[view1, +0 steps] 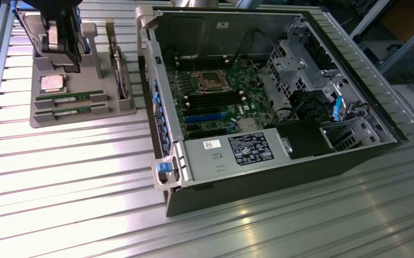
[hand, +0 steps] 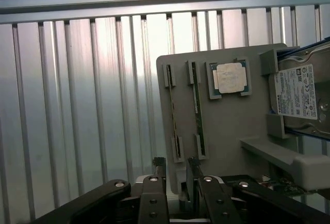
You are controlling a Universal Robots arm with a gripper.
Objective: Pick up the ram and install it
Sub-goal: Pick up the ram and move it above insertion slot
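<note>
Ribbed metal table [view1: 71, 177] — grey holder [view1: 85, 121] beside open computer case [view1: 264, 177]. Item: the ram [view1: 69, 98], seated in its holder slot, not yet picked; memory slots [view1: 214, 99] look unfilled. Gripper [view1: 63, 56] hovers over the holder — fingers [hand: 154, 198] apart, empty.

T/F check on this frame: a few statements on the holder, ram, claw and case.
1. Two ram sticks lie in slots of the grey holder. True.
2. The claw grips a ram stick. False: it is open and empty, near the holder.
3. The processor chip sits on the holder beside the sticks. True.
4. The computer case is shut. False: its side is open, with the motherboard exposed.
5. The hard drive is mounted in the case. False: it stands on the holder.
</note>
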